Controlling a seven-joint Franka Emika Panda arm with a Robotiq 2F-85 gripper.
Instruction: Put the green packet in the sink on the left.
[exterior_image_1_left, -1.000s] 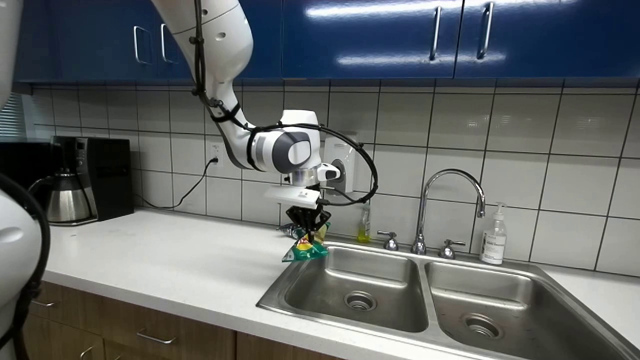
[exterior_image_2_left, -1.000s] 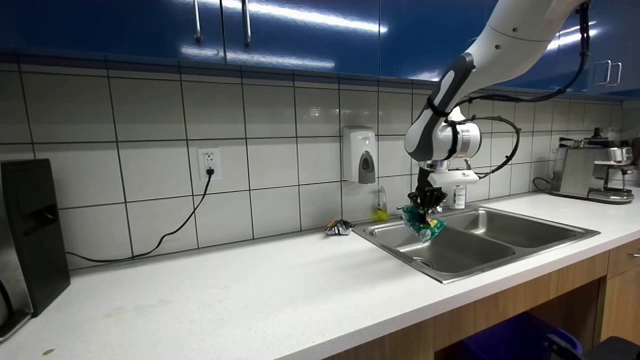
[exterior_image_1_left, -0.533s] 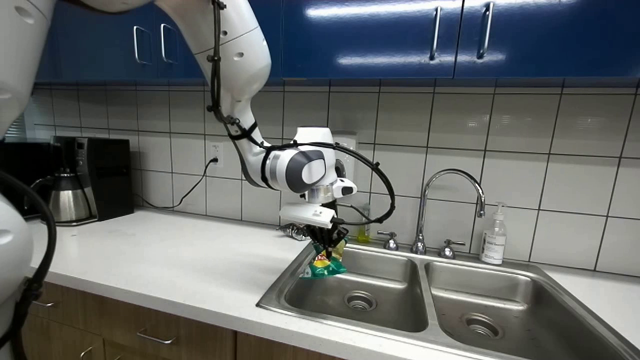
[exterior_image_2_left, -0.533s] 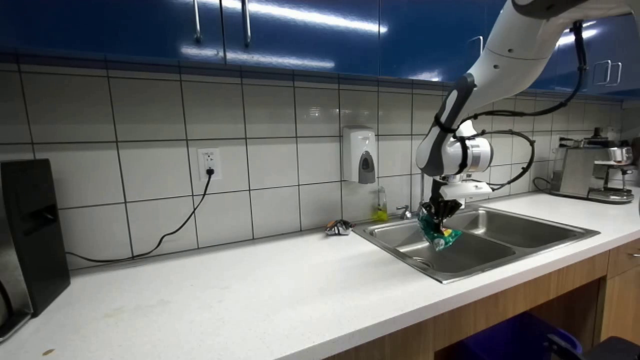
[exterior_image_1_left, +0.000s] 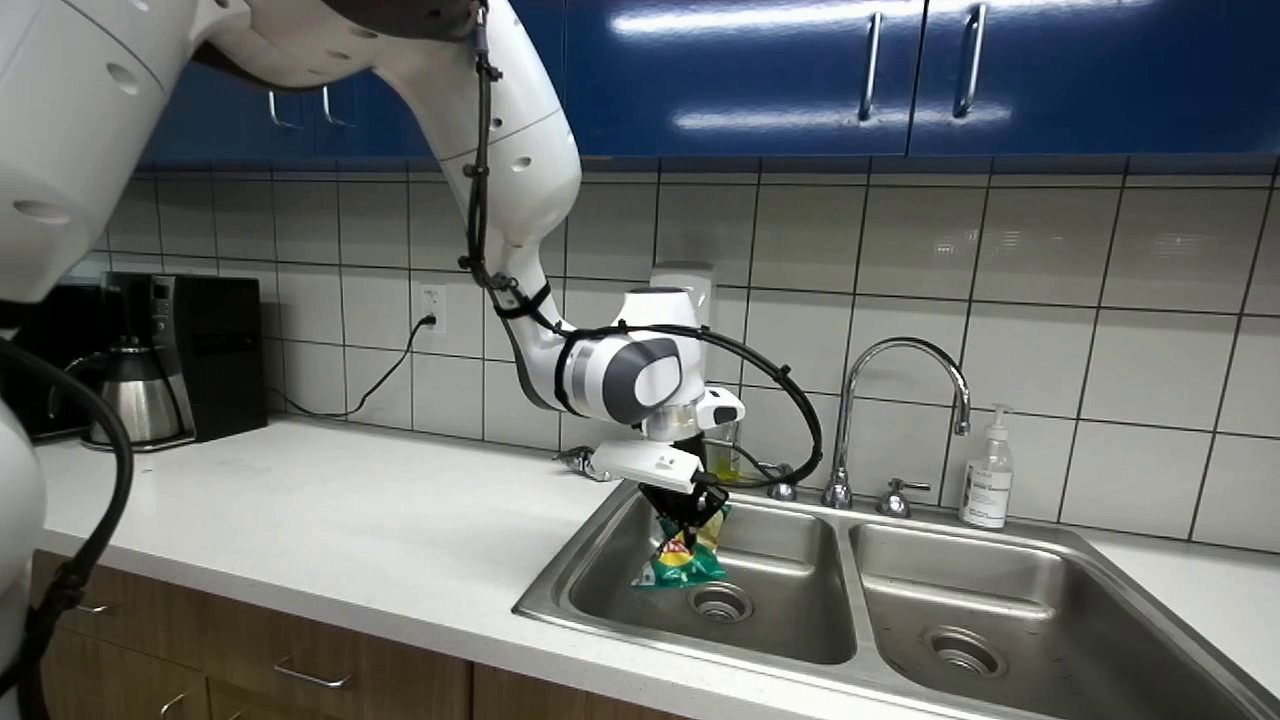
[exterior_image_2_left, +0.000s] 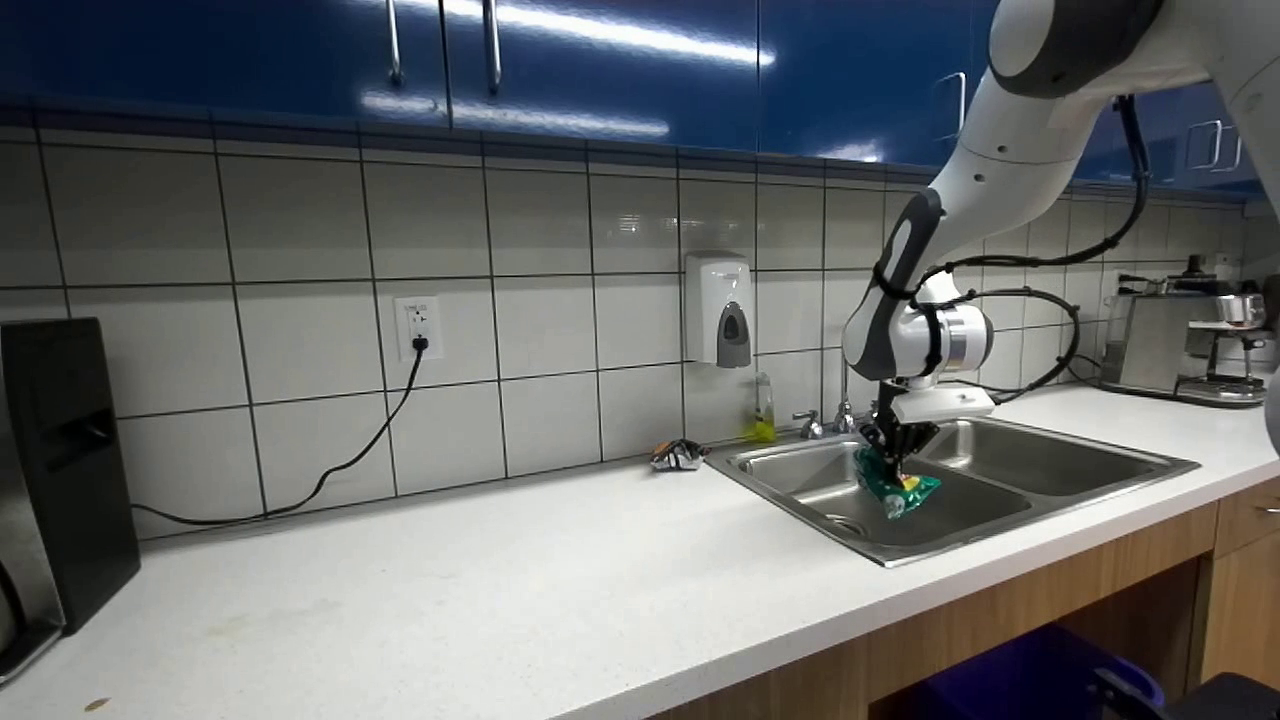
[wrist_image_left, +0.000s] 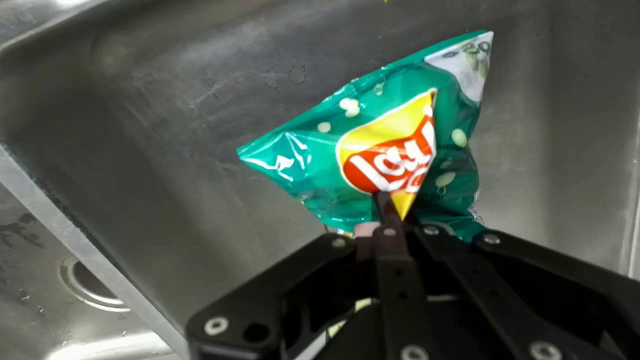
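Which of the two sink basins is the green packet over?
The left basin in both exterior views, nearer the bottle of yellow liquid: the pincer holds the green packet over it; the right basin lies across the divider.

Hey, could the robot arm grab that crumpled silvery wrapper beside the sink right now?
Probably not: its gripper is shut on the green packet, so it would have to let go first. With that done, likely yes, since the crumpled silvery wrapper lies uncovered on the counter.
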